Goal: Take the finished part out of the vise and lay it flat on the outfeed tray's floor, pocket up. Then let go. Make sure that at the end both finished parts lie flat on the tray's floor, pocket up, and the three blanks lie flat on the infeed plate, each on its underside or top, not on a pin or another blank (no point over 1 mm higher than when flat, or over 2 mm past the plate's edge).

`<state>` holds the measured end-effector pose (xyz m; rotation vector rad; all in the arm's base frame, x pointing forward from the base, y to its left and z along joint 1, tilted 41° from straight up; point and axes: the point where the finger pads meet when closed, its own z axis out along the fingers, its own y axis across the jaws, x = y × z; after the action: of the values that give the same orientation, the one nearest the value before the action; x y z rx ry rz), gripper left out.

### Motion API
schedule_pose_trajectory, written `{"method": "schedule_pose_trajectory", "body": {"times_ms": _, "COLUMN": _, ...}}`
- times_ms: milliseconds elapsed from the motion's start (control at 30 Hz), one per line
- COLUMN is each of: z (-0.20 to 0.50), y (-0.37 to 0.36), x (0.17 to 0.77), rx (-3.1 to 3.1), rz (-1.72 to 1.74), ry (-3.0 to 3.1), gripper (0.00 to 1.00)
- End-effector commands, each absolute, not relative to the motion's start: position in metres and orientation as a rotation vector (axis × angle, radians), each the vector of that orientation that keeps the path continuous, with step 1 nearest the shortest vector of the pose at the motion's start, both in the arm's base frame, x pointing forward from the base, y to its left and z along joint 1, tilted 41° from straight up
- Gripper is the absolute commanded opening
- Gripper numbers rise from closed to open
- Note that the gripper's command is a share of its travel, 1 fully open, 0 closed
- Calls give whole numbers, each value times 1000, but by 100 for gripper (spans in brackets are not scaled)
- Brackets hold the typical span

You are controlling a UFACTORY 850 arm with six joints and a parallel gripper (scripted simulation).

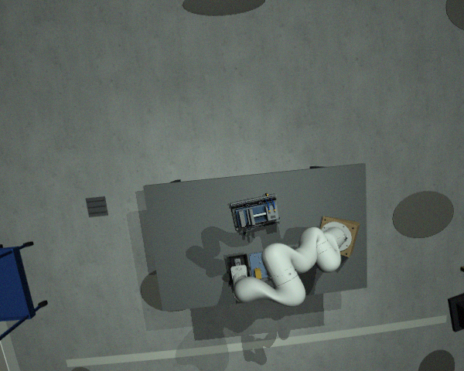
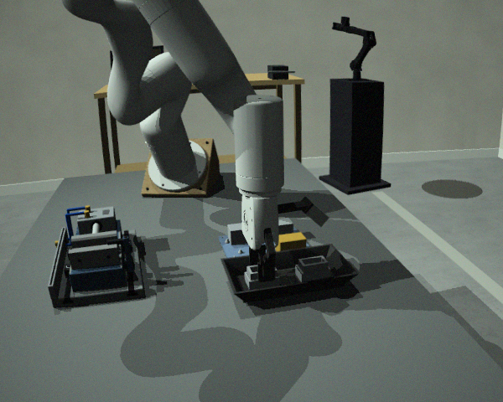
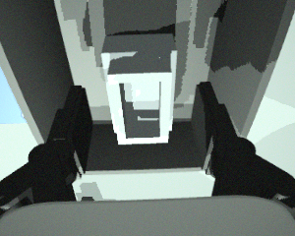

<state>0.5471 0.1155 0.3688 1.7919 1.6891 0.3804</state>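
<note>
Item: part, grey block, pocket up. Location: on the floor of the tray, toward the bench's front edge, mid-width, beside a second like block.

Item: gripper. State: spread, fingers standing off both sides of the part, pinching nothing.

Item: vise, near the bench's left edge, apparently vacant.

Risks I note: a finger dragging the part on the lift, tipping it; a sideways exit knocking the neighbouring block or the tray wall; the wrist clipping the yellow block behind.
</note>
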Motion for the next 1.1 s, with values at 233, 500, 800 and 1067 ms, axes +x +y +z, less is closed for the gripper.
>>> {"method": "schedule_pose_trajectory", "body": {"times_ms": 233, "z": 370, "y": 116, "x": 547, "rx": 1791, "rz": 382, "ry": 1689, "gripper": 69}}
{"method": "schedule_pose_trajectory", "body": {"times_ms": 500, "z": 370, "y": 116, "x": 547, "rx": 1791, "rz": 382, "ry": 1689, "gripper": 69}}
{"method": "schedule_pose_trajectory", "body": {"times_ms": 800, "z": 371, "y": 116, "x": 547, "rx": 1791, "rz": 382, "ry": 1689, "gripper": 69}}
{"method": "schedule_pose_trajectory", "body": {"times_ms": 1067, "z": 380, "y": 119, "x": 539, "rx": 1791, "rz": 382, "ry": 1689, "gripper": 69}}
